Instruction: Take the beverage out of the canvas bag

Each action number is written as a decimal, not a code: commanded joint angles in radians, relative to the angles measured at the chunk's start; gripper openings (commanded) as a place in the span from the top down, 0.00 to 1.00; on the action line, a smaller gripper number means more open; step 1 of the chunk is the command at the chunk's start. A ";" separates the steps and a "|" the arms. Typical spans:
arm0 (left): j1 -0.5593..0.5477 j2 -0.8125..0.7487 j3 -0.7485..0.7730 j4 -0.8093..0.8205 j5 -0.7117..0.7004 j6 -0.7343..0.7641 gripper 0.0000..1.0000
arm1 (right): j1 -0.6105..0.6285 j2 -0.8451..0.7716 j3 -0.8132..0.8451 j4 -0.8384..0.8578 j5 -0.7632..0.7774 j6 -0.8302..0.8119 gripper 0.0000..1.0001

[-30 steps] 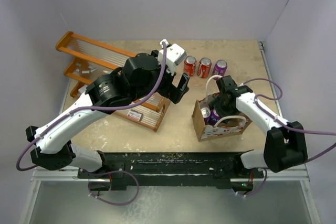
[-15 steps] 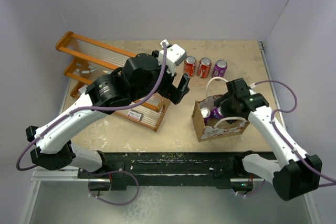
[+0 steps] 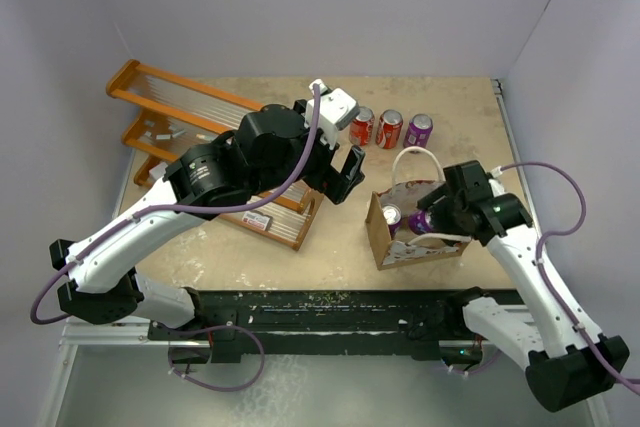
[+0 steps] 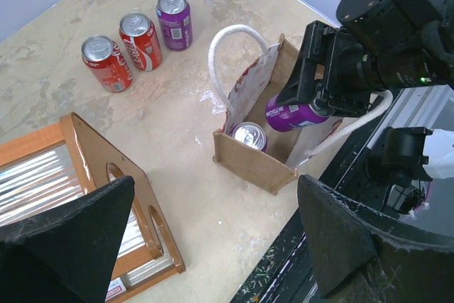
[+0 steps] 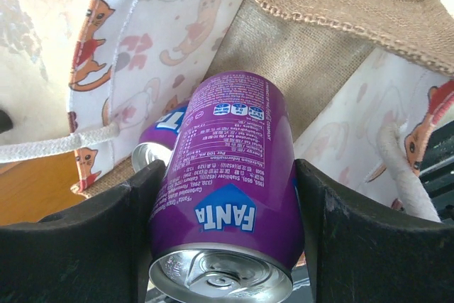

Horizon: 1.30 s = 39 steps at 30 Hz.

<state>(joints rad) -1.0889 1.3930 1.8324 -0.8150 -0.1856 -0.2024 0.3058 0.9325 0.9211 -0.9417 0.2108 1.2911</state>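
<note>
Right gripper [image 3: 425, 219] clamps a tilted purple can [image 5: 225, 168] at the mouth of the open canvas bag [image 4: 250, 167]. Another can [image 4: 248, 135] stands upright inside the bag. Left gripper [image 4: 213, 239] hovers nearby, spread wide.

Plain pale lavender-white walls [image 3: 330, 7] close in the top, left and right of the overhead view. An evenly lit, mottled beige tabletop [image 3: 460, 117] fills the centre. An orange wooden rack with clear slats [image 3: 170, 87] sits at upper left, and a black metal rail [image 3: 330, 309] runs along the table's bottom edge.
</note>
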 commanded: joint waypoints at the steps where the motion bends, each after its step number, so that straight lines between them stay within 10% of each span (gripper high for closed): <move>1: -0.005 -0.010 0.003 0.049 0.015 -0.019 0.01 | 0.000 -0.073 0.077 0.021 0.054 -0.001 1.00; 39: -0.008 -0.002 0.007 0.047 -0.047 0.016 0.01 | 0.000 0.041 0.435 0.052 0.415 -0.308 1.00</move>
<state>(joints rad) -1.0893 1.3930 1.8324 -0.8150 -0.2024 -0.2008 0.3058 0.9611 1.2808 -0.9794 0.5110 1.0298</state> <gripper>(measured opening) 0.992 0.702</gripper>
